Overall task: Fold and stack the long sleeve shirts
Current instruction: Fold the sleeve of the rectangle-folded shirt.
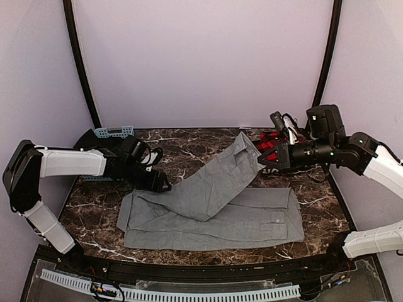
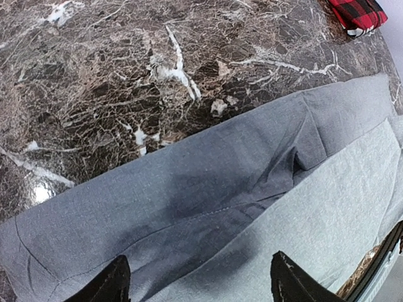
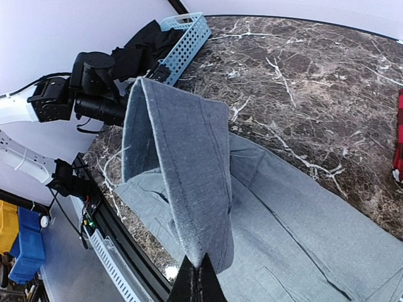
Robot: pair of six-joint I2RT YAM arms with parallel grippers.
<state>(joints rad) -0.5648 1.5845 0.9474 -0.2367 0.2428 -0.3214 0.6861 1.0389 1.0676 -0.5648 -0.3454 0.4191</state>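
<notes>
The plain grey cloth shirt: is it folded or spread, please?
Partly folded: the right hand holds one flap of the grey shirt raised over the rest.

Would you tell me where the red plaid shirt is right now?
In the top view the plaid shirt lies at the far right of the table, behind the right tool, just past the raised end of the grey shirt.
</notes>
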